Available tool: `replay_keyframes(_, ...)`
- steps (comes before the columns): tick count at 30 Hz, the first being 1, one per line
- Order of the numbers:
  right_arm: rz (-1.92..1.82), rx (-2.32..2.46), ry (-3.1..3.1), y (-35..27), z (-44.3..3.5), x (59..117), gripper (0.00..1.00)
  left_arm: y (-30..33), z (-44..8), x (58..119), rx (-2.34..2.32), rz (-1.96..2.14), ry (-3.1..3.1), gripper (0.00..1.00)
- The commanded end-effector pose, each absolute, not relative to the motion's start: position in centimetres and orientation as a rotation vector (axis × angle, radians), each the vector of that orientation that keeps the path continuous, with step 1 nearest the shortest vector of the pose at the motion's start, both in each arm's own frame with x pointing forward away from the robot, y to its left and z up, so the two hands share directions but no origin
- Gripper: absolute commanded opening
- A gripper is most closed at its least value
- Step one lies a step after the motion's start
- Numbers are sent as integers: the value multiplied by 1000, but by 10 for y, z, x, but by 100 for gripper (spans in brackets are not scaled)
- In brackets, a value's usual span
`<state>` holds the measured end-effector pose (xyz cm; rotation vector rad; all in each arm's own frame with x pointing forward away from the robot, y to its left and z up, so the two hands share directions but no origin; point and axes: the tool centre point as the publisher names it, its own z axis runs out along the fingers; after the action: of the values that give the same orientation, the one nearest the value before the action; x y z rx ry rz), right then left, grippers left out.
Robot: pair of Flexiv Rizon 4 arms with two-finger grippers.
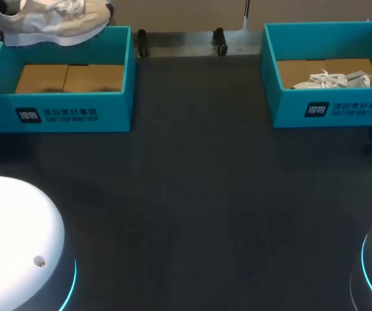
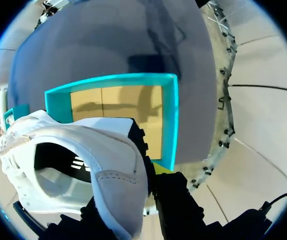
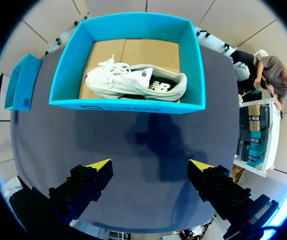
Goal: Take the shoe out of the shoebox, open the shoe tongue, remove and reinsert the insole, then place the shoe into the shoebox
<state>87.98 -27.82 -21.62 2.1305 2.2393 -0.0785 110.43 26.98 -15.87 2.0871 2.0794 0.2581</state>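
Up over the far rim of the left shoebox (image 1: 120, 78), my left gripper (image 2: 133, 197) is clamped on the heel of a white shoe (image 1: 50, 23), holding it clear of the box's brown cardboard floor. My right gripper (image 3: 151, 172) hangs over the dark table (image 1: 192, 188) in front of the right shoebox (image 3: 126, 105), fingers spread wide. A second white shoe (image 3: 133, 82) stands upright in that box. Each teal box carries dark print (image 1: 56, 116) on its front wall, and the second shoe bears a dark side logo (image 3: 159, 86).
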Motion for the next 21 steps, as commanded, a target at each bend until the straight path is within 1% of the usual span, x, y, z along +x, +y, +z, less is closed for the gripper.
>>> replay_keyframes(1,-78,2130,2239,-278,-216,879,100,249,-153,1075,2060,356,2106,0)
replay_keyframes(21,-78,2130,2239,-278,-216,879,100,145,-143,984,2058,264,2139,0)
